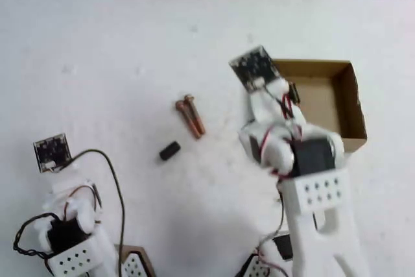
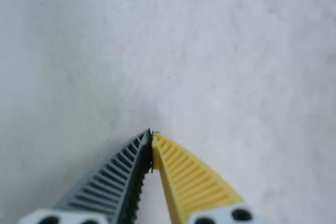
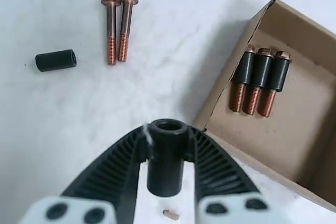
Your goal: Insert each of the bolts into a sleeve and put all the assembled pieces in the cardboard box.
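Two copper bolts (image 1: 190, 116) lie side by side on the white table, also seen as the bolts (image 3: 118, 24) in the right wrist view. A loose black sleeve (image 1: 170, 150) rests just in front of them, the same sleeve (image 3: 55, 60) in the right wrist view. My right gripper (image 3: 167, 153) is shut on another black sleeve (image 3: 166, 156), held upright beside the cardboard box (image 1: 353, 102). Three assembled bolt-and-sleeve pieces (image 3: 260, 80) lie in the box (image 3: 294, 145). My left gripper (image 2: 151, 136) is shut with nothing in it, over bare table at the near left.
The right arm (image 1: 292, 154) stands over the box's left side. The left arm (image 1: 65, 225) sits at the near left corner with a black cable looping beside it. A small tan bit (image 3: 169, 214) lies on the table under my right gripper.
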Action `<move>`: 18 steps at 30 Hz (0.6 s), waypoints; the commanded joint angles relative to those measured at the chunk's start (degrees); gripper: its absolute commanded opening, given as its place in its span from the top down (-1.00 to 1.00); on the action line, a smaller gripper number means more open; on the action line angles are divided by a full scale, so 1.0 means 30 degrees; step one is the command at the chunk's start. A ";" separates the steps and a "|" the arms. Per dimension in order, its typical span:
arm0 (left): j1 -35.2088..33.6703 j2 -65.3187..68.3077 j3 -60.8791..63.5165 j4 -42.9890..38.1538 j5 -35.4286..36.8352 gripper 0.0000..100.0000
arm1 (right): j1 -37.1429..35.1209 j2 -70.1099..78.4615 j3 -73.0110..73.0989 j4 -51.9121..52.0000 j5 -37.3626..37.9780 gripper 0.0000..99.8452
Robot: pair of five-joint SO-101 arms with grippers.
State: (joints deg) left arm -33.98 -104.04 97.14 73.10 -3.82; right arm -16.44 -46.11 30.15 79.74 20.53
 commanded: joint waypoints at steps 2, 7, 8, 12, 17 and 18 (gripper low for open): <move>0.0015 -0.0220 -0.0205 -0.0029 -0.0147 0.95 | 0.0103 -0.4147 0.5187 -0.4176 0.0029 0.97; 0.0044 -0.0220 -0.1524 0.0117 -0.1875 0.96 | 0.0044 -0.6081 0.8733 -0.6960 0.0029 0.97; 0.0044 -0.0220 -0.1963 0.0147 -0.2227 0.96 | 0.0044 -0.6256 0.9231 -0.7458 0.0029 0.97; 0.0161 -0.0132 -0.3692 0.0176 -0.3370 0.96 | -0.0015 -0.6403 1.0930 -0.9245 0.0000 0.97; 0.1685 -0.0103 -0.5597 0.1407 -0.3604 0.96 | -0.0015 -0.6403 1.2777 -1.1883 0.0000 0.97; 0.2037 -0.0103 -0.5949 0.1700 -0.3546 0.96 | -0.0015 -0.6491 1.3099 -1.2322 0.0000 0.97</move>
State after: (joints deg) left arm -30.81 -104.22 84.48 75.74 -14.20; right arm -16.44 -64.04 67.52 48.62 20.53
